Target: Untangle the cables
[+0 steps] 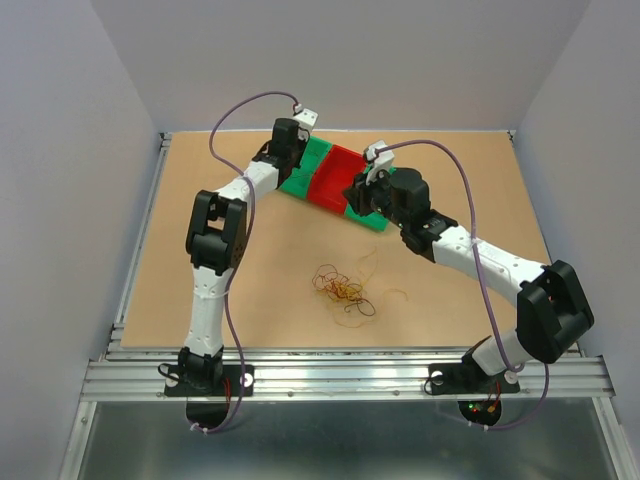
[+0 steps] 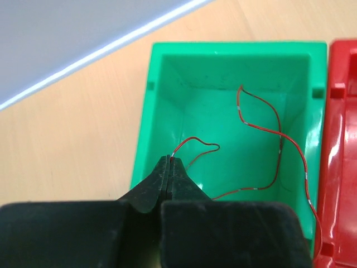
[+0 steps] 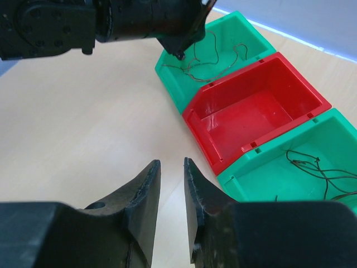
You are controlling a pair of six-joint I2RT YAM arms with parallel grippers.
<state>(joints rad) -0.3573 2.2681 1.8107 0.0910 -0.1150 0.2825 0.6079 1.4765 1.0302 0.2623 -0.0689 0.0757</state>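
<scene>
Red and hair-thin, a wire [image 2: 262, 129] lies kinked across the floor of the left green bin [image 2: 146, 111], in the upper middle of the left wrist view. The left gripper [image 2: 169, 164] is fully closed over that bin's near wall, with an end of red wire pinched at its very tips. It seems to be held there so the strand goes in with its own colour. Whether the short loop at the tips and the longer strand are one piece cannot be told.

The red bin [image 3: 251, 111] sits between the two green ones, touching both.

In the lower centre of the top view, the clump of cables [image 1: 342, 290] rests on the tan table [image 1: 200, 180]. It is a loose knot of orange-yellow, red and dark loops, with a few strays just beside it.

At the right, dark strands [image 3: 312, 167] curl in the right green bin [image 3: 262, 187], apparently sorted apart. The right gripper [image 3: 172, 184] hangs over bare table near the bins, its jaws narrowly parted and holding nothing, probably free to fetch from the clump.
</scene>
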